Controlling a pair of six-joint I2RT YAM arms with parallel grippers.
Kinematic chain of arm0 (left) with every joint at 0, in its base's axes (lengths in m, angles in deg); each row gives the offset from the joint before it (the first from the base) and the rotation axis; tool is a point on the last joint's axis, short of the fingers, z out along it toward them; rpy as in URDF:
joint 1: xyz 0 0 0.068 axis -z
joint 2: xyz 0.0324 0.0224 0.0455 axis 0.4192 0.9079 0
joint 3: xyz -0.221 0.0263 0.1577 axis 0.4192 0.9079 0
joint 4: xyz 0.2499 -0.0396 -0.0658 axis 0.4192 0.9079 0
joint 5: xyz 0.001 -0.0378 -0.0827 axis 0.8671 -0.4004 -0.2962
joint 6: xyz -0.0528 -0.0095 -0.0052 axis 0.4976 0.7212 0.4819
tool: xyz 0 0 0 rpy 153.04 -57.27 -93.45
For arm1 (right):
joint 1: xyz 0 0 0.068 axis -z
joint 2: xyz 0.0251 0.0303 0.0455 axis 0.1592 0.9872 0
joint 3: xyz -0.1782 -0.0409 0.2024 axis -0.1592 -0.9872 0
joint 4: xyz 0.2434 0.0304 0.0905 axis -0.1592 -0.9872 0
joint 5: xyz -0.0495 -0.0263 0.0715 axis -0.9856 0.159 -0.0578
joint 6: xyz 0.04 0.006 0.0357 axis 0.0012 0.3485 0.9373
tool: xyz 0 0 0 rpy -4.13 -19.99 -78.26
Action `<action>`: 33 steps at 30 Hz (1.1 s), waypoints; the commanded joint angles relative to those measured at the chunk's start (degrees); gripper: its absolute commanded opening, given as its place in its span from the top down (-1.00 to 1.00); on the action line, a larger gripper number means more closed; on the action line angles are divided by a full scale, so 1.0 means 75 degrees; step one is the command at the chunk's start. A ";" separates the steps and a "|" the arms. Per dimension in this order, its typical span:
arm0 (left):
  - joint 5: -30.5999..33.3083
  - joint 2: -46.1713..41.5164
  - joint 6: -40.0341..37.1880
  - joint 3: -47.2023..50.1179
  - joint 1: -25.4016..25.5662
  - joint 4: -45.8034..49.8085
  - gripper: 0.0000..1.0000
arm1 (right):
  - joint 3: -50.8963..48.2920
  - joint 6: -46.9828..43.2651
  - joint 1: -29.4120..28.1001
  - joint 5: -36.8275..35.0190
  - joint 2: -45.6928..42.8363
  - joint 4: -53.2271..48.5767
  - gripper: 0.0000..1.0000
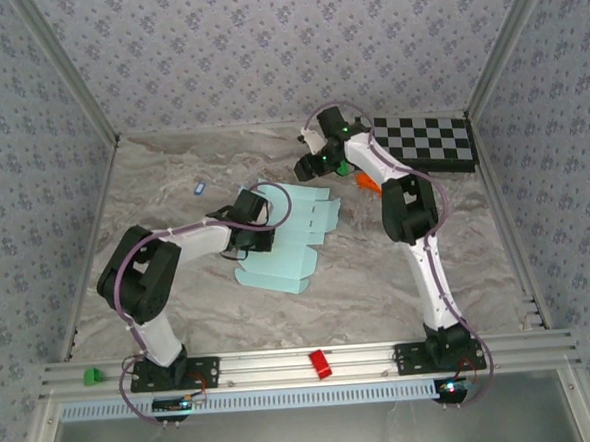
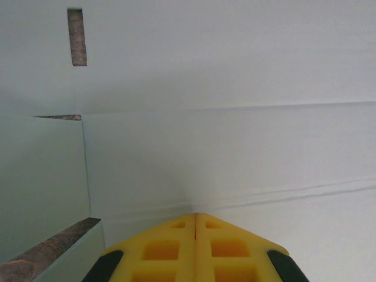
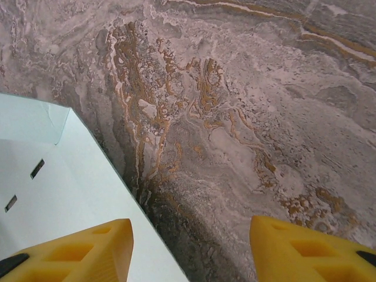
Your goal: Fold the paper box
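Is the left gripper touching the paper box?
Cannot tell. Left wrist view: the shut left gripper points at the paper box, but neither contact nor gap shows.

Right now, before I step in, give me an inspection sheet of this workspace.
Surface: marbled table, nothing spilled.
Job's things: paper box, a flat unfolded sheet with slits visible.
Clutter: checkerboard far right; orange piece; small blue item.
Tools: left tool shut, over the sheet; right tool open, beside its edge.
Cables: purple loops along both arms.
Surroundings: patterned walls; metal rail.
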 commanded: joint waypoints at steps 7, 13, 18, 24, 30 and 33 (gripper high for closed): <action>-0.0034 0.0052 -0.0177 0.0169 0.0011 0.0620 1.00 | 0.0851 -0.0275 -0.0012 0.0749 0.0660 -0.1110 -0.09; -0.0022 0.0052 -0.0178 0.0158 0.0005 0.0629 1.00 | 0.1112 -0.0272 -0.0055 0.0983 0.0890 -0.1322 -0.02; 0.0010 0.0086 -0.0148 0.0124 0.0006 0.0648 1.00 | 0.1141 -0.0389 -0.0095 0.1181 0.0949 -0.1478 0.06; -0.0010 0.0140 -0.0125 0.0064 0.0011 0.0645 1.00 | 0.1256 -0.0676 -0.0111 0.1264 0.0932 -0.1811 0.12; -0.0007 0.0157 -0.0119 0.0030 0.0009 0.0666 1.00 | 0.1204 -0.1015 -0.0119 0.1322 0.0667 -0.2002 0.25; -0.0013 0.0157 -0.0108 0.0013 0.0008 0.0680 1.00 | 0.1169 -0.1157 -0.0128 0.1358 0.0460 -0.2043 0.29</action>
